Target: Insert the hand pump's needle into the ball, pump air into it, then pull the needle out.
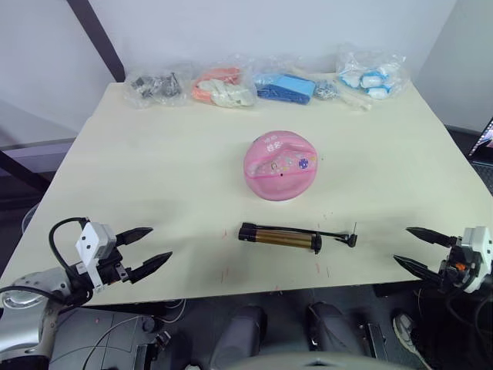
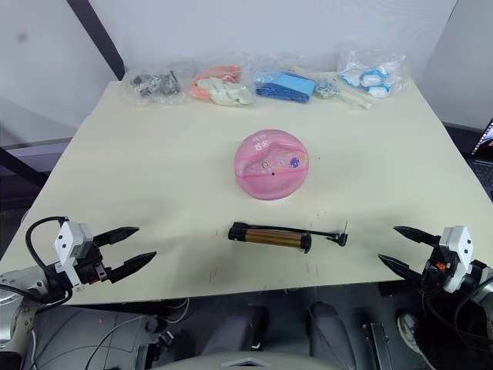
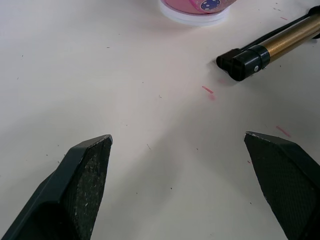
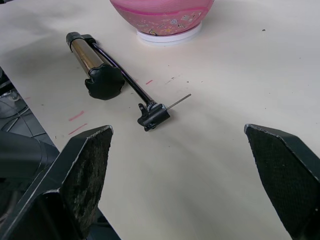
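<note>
Pink rubber, seamed in a darker shade and dotted with small printed marks, the ball (image 1: 281, 166) sits near the middle of the cream table (image 1: 139, 162) on a low white ring (image 4: 167, 35), apart from both grippers. Just in front of it, toward the robot, lies the hand pump (image 1: 281, 236), its bronze barrel running across the table with the black handle at the robot's right end and the thin black hose (image 4: 122, 75) folded back alongside it. The needle (image 4: 178, 101) sticks out of the small black fitting at the hose tip, bare and pointing away from the robot. The left gripper (image 1: 145, 249) hangs low over the near left edge of the table with its jaws spread wide and nothing between them; the right gripper (image 1: 416, 248) does the same at the near right edge, likewise wide open and empty. Nothing has been picked up, so the task looks to be at its very start. The risks ahead are mostly about the needle: it is thin enough to bend if gripped or pressed in at an angle, and the valve hole looks tiny, so a slight miss would skid the tip across the rubber. Pushed sideways, the ball could also roll off its ring unless the other gripper steadies it.
</note>
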